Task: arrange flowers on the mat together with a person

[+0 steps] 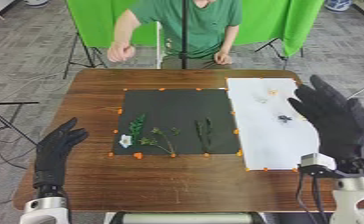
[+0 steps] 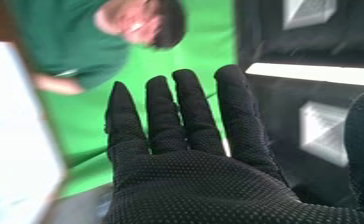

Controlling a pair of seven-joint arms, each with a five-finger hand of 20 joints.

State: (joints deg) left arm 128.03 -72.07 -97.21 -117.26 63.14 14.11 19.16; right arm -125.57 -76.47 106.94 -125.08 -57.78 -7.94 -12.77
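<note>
In the head view the right hand (image 1: 332,120) is over the white sheet's right edge, its fingers straight and spread. The right wrist view shows that hand (image 2: 214,175) open and holding nothing. My left hand (image 1: 54,152) is partly closed at the table's left edge. On the black mat (image 1: 174,107) lie a white flower (image 1: 125,141), a dark green leafy sprig (image 1: 137,126), a branching green sprig (image 1: 165,141) and thin green stems (image 1: 203,135). The white sheet (image 1: 265,145) bears a dark flower (image 1: 285,118) and small pale yellowish flowers (image 1: 273,92).
Small orange pieces (image 1: 138,155) line the edges of the mat and sheet on the brown table (image 1: 170,185). A person in green sits across the table, one hand (image 1: 121,52) raised beyond its far edge, the other near that edge. A dark pole rises behind the far edge.
</note>
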